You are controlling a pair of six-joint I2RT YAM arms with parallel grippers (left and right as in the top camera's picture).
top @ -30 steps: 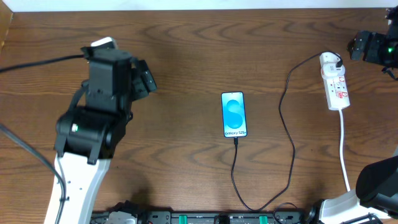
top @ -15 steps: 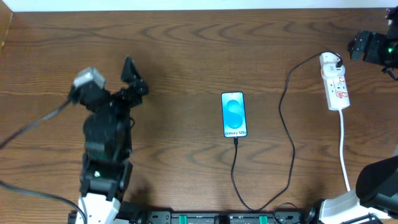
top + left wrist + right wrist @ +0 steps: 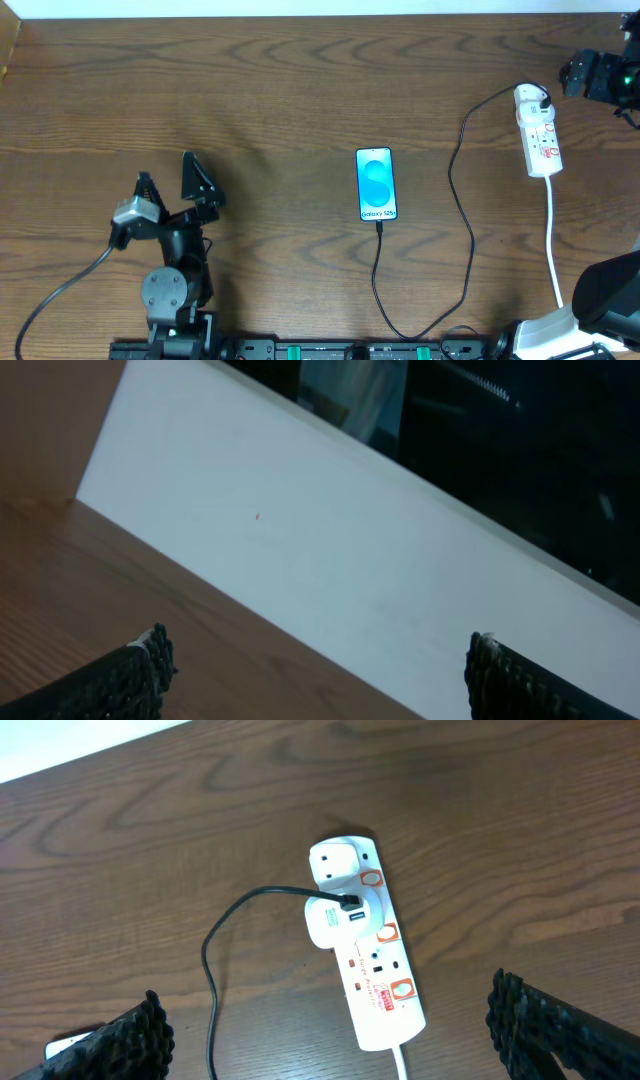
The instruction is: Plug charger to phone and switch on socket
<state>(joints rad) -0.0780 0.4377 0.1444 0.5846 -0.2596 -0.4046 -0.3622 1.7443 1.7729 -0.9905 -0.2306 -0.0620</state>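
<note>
The phone (image 3: 376,184) lies flat mid-table, its blue screen up. The charger (image 3: 463,215), a thin black cable, meets the phone's bottom edge, loops toward the near edge and climbs to the right. Its white plug head (image 3: 335,918) sits in the socket (image 3: 365,945), a white strip with red markings (image 3: 538,132). My right gripper (image 3: 330,1020) hovers open above the socket, with nothing between its fingers. It shows at the far right edge (image 3: 578,73) from overhead. My left gripper (image 3: 168,182) is open and empty, far left of the phone, and faces the table's far edge (image 3: 320,680).
The socket's thick white cord (image 3: 553,240) runs toward the near edge on the right. A white wall (image 3: 330,550) borders the far side of the table. The left arm's black cable (image 3: 60,290) trails at the near left. The right arm's base (image 3: 605,290) stands near right.
The left arm has drawn back toward the near left edge and come down slightly, gripper still open. The right arm, phone, charger and socket have not moved.
</note>
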